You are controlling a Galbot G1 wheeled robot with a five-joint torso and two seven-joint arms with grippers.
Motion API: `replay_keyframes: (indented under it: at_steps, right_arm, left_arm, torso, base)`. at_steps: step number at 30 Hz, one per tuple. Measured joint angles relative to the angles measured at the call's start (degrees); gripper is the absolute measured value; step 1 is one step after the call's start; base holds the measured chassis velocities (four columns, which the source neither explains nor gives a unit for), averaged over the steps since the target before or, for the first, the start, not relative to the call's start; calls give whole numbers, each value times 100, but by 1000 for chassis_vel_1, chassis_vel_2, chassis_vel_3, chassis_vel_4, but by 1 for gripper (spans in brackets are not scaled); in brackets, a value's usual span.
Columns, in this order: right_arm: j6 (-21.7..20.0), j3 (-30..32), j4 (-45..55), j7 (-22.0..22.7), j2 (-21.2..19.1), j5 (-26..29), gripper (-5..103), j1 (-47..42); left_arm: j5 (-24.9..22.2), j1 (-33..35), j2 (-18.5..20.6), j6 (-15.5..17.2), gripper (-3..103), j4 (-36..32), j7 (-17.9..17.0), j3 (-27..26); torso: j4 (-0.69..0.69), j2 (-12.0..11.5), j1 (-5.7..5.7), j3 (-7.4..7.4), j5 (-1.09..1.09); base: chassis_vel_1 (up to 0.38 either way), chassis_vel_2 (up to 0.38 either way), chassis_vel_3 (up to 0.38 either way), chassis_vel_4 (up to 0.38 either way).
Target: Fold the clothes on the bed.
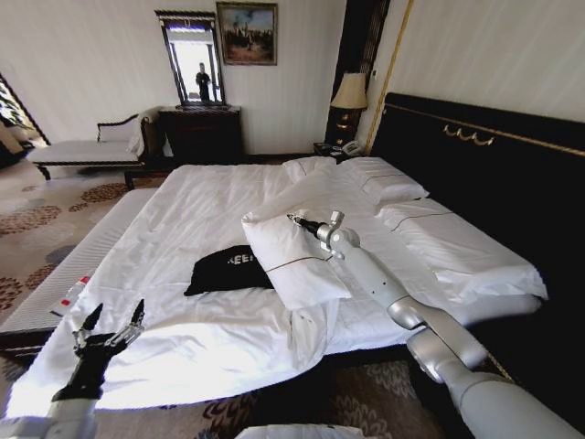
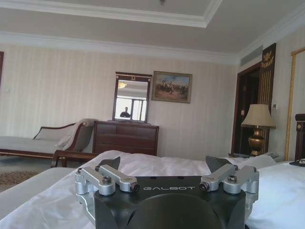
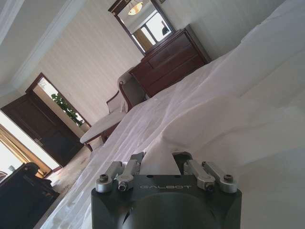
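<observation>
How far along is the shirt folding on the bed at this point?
Done: nothing visible; the black T-shirt lies bunched on the bed, partly tucked beside a white pillow. In hand: the right gripper is stretched out over that pillow, fingers close together, closing on its white fabric; the left gripper is open, raised near the foot edge, away from the shirt. Left: grasping, spreading and every fold.
</observation>
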Motion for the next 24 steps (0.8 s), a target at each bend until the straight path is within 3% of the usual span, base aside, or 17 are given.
replay_keyframes:
  at_steps: [3, 5, 7, 11, 19, 21, 22, 24]
  right_arm:
    - [38, 40, 79, -117, -61, -21, 21, -69]
    - [61, 64, 111, -134, -80, -26, 21, -100]
    - [126, 123, 195, -163, -124, -27, 11, -173]
    - [197, 299, 450, -172, -228, 60, 2, -327]
    - [533, 1327, 1963, -65, -795, 613, 0, -1384]
    - [801, 2103, 2698, 63, -1133, 767, 0, -2019]
    - [801, 2103, 2698, 63, -1133, 767, 0, -2019]
    - [1097, 2718, 3167, 122, -1409, 864, 0, -2550]
  left_arm:
    - [8, 2, -9, 0, 100, -17, 0, 0]
    - [12, 6, -14, 0, 100, -21, 0, 0]
    - [15, 11, -20, 0, 100, -34, 0, 2]
    - [9, 11, -20, 0, 100, -42, 0, -9]
    - [-99, 9, 13, -15, 100, -57, 0, -69]
    - [-148, -13, 36, -17, 100, -57, -6, -66]
    - [-148, -13, 36, -17, 100, -57, -6, -66]
    - [-152, -52, 58, -13, 100, -57, -7, 9]
  torso:
    - [0, 0, 0, 0, 0]
    - [0, 0, 0, 0, 0]
    - [1, 0, 0, 0, 0]
    - [2, 0, 0, 0, -1]
    - [1, 0, 0, 0, 1]
    - [1, 0, 0, -1, 2]
    - [1, 0, 0, -1, 2]
    - [-1, 1, 0, -1, 3]
  base:
    - [0, 0, 0, 0]
    - [0, 0, 0, 0]
    - [0, 0, 0, 0]
    - [0, 0, 0, 0]
    - [0, 0, 0, 0]
    - [0, 0, 0, 0]
    - [0, 0, 0, 0]
    - [0, 0, 0, 0]
